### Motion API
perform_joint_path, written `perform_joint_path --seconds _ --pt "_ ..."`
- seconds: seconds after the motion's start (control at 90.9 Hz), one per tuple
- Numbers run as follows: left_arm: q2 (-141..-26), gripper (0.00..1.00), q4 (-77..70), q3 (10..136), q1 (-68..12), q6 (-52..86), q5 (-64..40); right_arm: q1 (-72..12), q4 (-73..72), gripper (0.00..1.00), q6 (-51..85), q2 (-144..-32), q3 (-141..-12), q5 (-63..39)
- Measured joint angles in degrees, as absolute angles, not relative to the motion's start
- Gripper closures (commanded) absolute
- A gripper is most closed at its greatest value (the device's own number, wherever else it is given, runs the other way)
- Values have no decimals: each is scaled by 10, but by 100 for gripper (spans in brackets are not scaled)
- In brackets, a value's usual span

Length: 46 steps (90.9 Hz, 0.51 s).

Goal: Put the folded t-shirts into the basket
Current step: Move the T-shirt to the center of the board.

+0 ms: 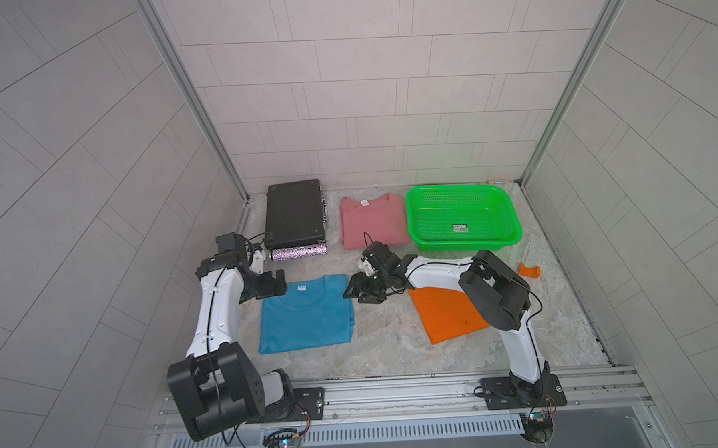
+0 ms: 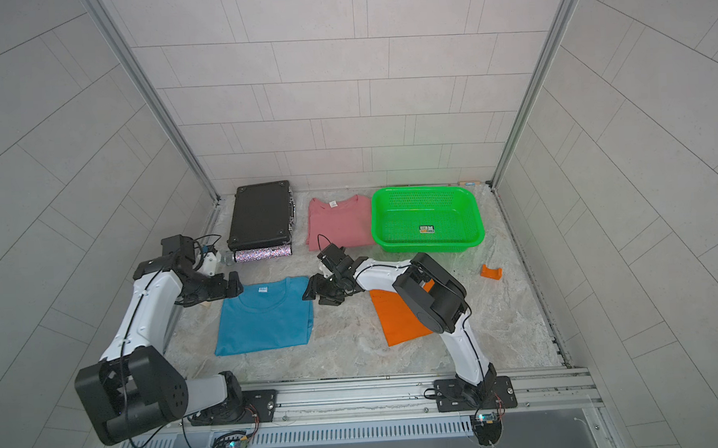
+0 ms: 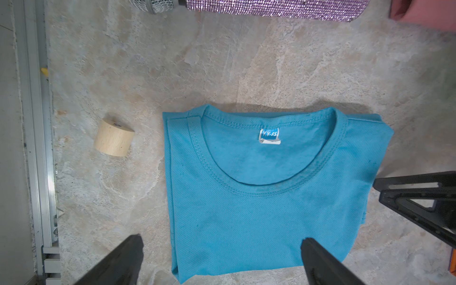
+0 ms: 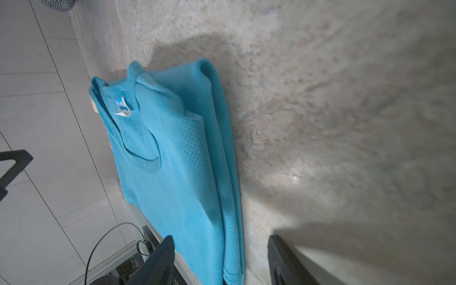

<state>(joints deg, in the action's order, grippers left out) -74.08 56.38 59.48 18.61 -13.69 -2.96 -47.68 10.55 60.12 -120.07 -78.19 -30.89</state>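
**a:** where are the shirts?
**b:** all outside the basket [image 1: 466,242]. the teal t-shirt [image 1: 305,319] lies flat at the table's [image 1: 388,352] front, the pink t-shirt [image 1: 370,224] sits just beside the basket, and the orange t-shirt [image 1: 444,317] is partly under my right arm [image 1: 434,271].
**a:** grippers?
**b:** my left gripper [image 3: 223,240] is spread wide over the teal t-shirt, holding nothing. my right gripper [image 4: 222,237] is partly apart, straddling that shirt's edge, not clamped.

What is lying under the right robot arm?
The orange t-shirt lies flat on the table there. The right arm covers the shirt's far corner with its black elbow, so that part, and anything on it, cannot be seen.
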Motion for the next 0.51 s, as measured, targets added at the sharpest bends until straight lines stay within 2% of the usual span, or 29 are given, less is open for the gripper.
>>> perform_joint_path --seconds 0.143,0.22,0.352,0.407,0.484,0.506 --pt "-741 0 564 595 186 -137 -30 -474 74 49 606 -1231 -804 -339" --pt "-741 0 564 595 186 -137 -30 -474 63 55 606 -1239 -809 -347" --pt "-741 0 564 595 186 -137 -30 -474 63 75 601 -1240 -808 -346" --pt "-741 0 564 595 186 -137 -30 -474 64 87 598 -1240 -808 -347" --pt "-741 0 564 595 186 -137 -32 -474 66 94 588 -1240 -807 -345" --pt "-741 0 564 595 186 -137 -32 -474 65 99 588 -1240 -807 -347"
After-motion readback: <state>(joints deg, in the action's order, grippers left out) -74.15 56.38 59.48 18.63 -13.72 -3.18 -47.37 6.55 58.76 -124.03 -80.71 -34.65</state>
